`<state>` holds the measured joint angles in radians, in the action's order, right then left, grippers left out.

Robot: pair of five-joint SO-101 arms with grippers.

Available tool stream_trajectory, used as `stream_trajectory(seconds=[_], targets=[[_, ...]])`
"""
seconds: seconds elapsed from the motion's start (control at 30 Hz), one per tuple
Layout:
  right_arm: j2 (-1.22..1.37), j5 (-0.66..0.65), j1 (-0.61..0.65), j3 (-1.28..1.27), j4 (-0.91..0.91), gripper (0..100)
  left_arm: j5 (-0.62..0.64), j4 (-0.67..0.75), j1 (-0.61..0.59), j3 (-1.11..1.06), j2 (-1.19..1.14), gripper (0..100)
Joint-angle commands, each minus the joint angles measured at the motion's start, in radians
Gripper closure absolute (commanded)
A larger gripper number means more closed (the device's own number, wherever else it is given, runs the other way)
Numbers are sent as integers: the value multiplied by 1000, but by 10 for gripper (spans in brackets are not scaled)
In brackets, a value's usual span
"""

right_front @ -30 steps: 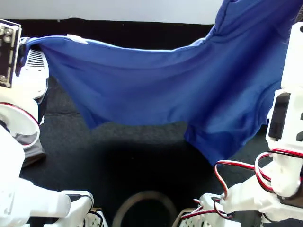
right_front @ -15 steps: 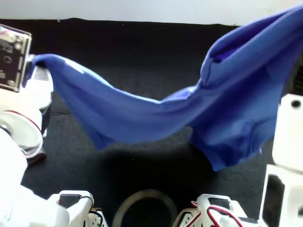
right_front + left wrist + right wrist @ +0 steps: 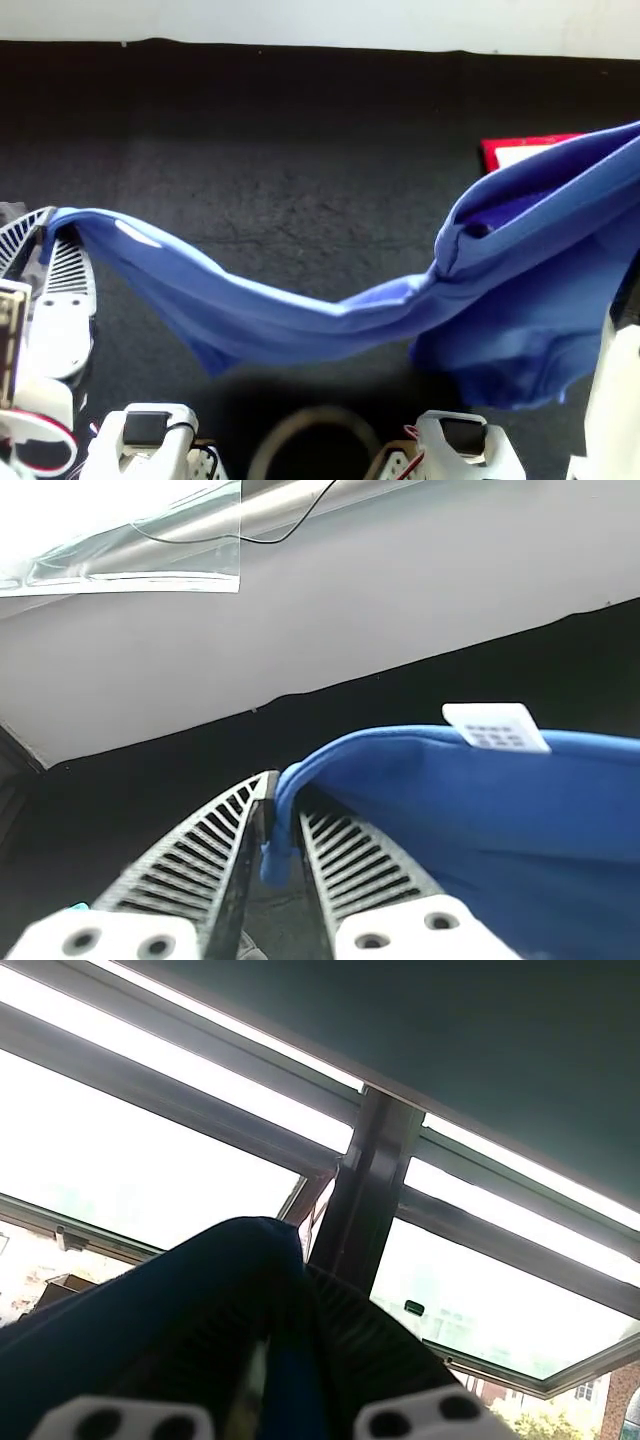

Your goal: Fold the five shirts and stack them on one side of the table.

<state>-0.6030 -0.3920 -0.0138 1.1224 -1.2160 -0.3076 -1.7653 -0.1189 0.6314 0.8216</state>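
Over table (image 3: 300,150), shirt (image 3: 300,322) lower, perhaps slacker.

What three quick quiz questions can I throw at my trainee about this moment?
1. True or false: the blue shirt lies flat on the table.
2. What does the left claw pinch? A) the shirt's edge, near its white tag; B) a cable; C) nothing.
3. What colour is the item lying on the table beyond the shirt's raised end?

Key: 1 false, it hangs above the table and sags in the middle. 2 A. 3 red.
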Motion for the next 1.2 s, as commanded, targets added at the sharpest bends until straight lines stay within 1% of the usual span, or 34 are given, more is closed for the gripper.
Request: stream_trajectory(seconds=[0.0, 0.1, 0.23, 0.3, 0.37, 0.53, 0.63, 0.8, 0.93, 1.07, 1.17], targets=[[-1, -11, 8, 10, -5, 993, 9, -2, -8, 1, 7, 992], [16, -11, 8, -4, 1, 993, 9, -2, -8, -5, -1, 992], [94, -11, 10, -117, 15, 993, 6, 11, -8, -73, -84, 992], [153, -11, 10, -191, 45, 993, 5, 55, -13, -105, -150, 992], [213, -11, 10, -263, 91, 993, 5, 110, -45, -119, -222, 992], [377, -11, 10, -392, 255, 993, 5, 238, -68, -116, -426, 992], [489, -11, 10, -415, 331, 993, 5, 288, -70, -116, -535, 992], [673, -11, 12, -410, 437, 993, 5, 416, -71, -113, -676, 992], [746, -11, 13, -410, 510, 993, 5, 436, -71, -21, -771, 992], [782, -11, 33, -418, 506, 993, 5, 431, -71, 87, -874, 992], [819, -11, 33, -421, 506, 993, 5, 431, -68, 111, -952, 992]])
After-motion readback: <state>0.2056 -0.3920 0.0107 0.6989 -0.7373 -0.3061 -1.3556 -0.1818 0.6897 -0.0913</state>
